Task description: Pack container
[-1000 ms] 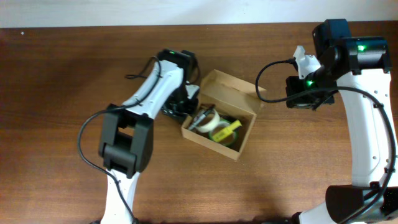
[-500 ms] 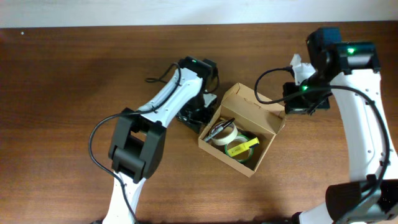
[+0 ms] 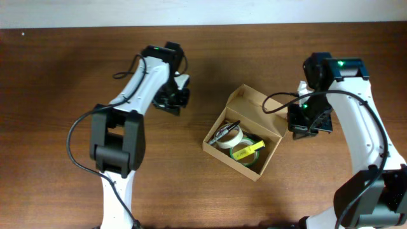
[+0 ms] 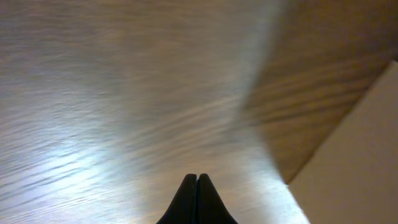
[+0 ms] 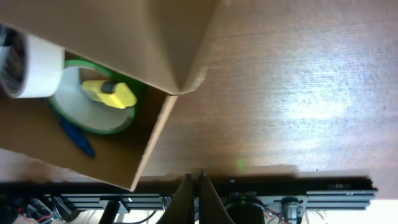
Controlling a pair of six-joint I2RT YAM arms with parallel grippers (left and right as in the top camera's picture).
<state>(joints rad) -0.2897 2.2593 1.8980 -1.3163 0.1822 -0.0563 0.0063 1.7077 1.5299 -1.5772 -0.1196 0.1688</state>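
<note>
The container (image 3: 217, 130) is an open tan cardboard box at the table's middle, with its flap lid (image 3: 257, 104) standing up on the far side. Inside lie a white tape roll (image 3: 227, 136), a green tape roll (image 3: 252, 154) with a yellow item (image 3: 247, 150) on it, and a dark pen (image 3: 224, 129). The right wrist view shows the box (image 5: 149, 134), the white roll (image 5: 28, 65), the green roll (image 5: 93, 118) and the yellow item (image 5: 112, 93). My left gripper (image 3: 170, 104) is shut and empty, apart to the box's upper left, over bare wood (image 4: 197, 178). My right gripper (image 3: 301, 127) is shut and empty just right of the box (image 5: 194, 178).
The brown wooden table (image 3: 63, 127) spreads around the box. Its front edge with a black rail (image 5: 280, 199) shows in the right wrist view. A pale surface (image 4: 367, 162) shows at the lower right of the left wrist view.
The box slid right and turned, then stayed. My left gripper pulled away from the box to the upper left. My right gripper came down beside the box's right corner.
</note>
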